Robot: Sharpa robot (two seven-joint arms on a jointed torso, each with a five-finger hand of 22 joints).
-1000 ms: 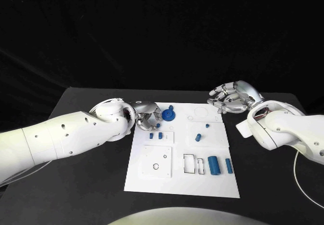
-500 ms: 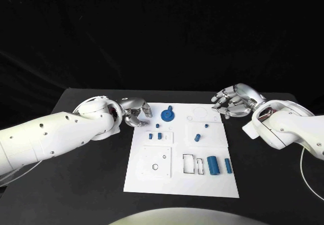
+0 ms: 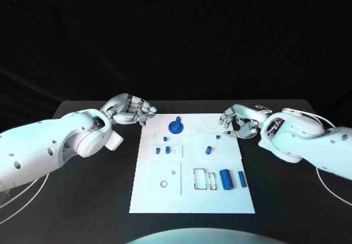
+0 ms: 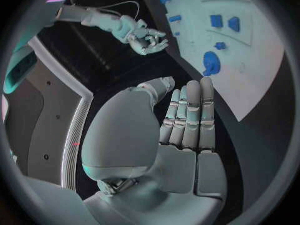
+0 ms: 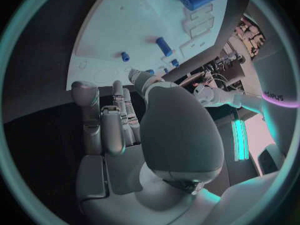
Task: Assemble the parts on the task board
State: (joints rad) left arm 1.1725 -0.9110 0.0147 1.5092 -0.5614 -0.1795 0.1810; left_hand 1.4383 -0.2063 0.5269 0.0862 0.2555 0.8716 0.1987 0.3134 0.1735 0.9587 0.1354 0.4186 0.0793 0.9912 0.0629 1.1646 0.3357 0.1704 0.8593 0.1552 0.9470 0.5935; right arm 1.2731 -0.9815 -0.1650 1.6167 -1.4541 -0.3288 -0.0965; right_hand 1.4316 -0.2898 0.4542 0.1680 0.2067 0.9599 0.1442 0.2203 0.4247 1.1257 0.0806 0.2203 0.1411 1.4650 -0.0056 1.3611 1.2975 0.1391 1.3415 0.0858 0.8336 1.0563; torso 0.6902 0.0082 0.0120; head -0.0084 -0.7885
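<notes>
Both arms glossy white moulded shells with small dark screw holes, thin white cables looping off each, left hand (image 3: 130, 110) and right hand (image 3: 239, 121) silver metal with segmented fingers and smooth rounded grey back shells.

A robotics lab: black-draped table (image 3: 95, 168) (dark backdrop behind), white task board (image 3: 192, 195) with blue parts.

The silver, many-fingered left robot hand (image 3: 130, 110) hovers at ten o'clock, empty, fingers loosely apart. The silver right robot hand (image 3: 238, 121) hovers at two o'clock, likewise empty.
</notes>
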